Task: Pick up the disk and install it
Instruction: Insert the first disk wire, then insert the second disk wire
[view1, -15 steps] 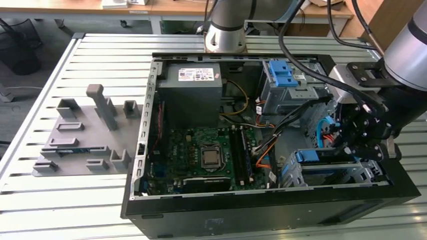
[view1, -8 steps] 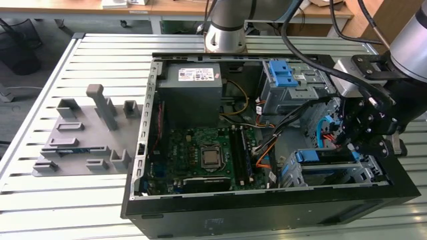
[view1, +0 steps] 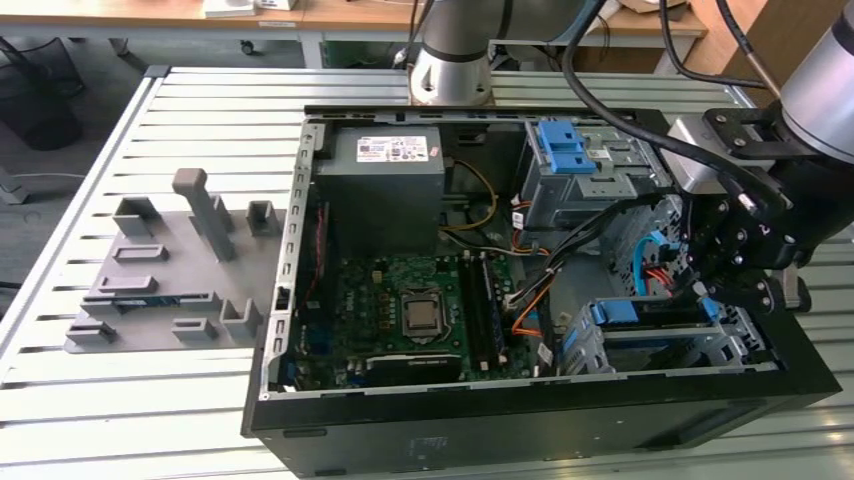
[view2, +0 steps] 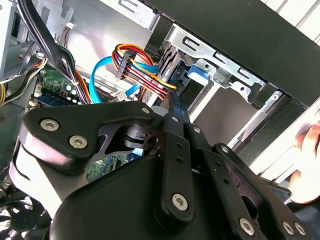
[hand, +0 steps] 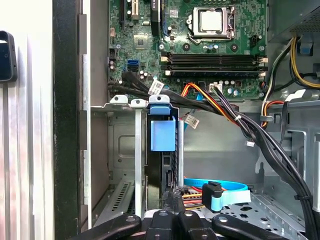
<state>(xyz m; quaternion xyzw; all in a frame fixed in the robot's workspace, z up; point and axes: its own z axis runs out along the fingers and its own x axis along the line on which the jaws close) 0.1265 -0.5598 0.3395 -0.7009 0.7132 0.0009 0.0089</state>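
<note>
The disk (hand: 155, 170) stands on edge inside the metal drive cage (hand: 120, 100) at the case's front corner, its blue carrier frame (hand: 163, 131) facing the motherboard. In the exterior view the disk's blue frame (view1: 651, 313) shows in the lower cage (view1: 607, 350). My gripper (hand: 173, 193) hangs over the disk's rear end, fingers pressed together with nothing between them. In the second wrist view the shut fingertips (view2: 170, 102) point at the blue frame (view2: 198, 74), next to a cable plug. In the exterior view the gripper (view1: 705, 290) reaches down into the case at the exterior view's right.
The open computer case (view1: 287, 300) lies on a slatted metal table (view1: 80, 200). Bundled black, orange and blue cables (hand: 235, 117) cross close to the gripper. An upper drive bay with a blue latch (view1: 567, 150), the power supply (view1: 395, 165), the motherboard (view1: 414, 310) and a grey fixture (view1: 174, 270) are nearby.
</note>
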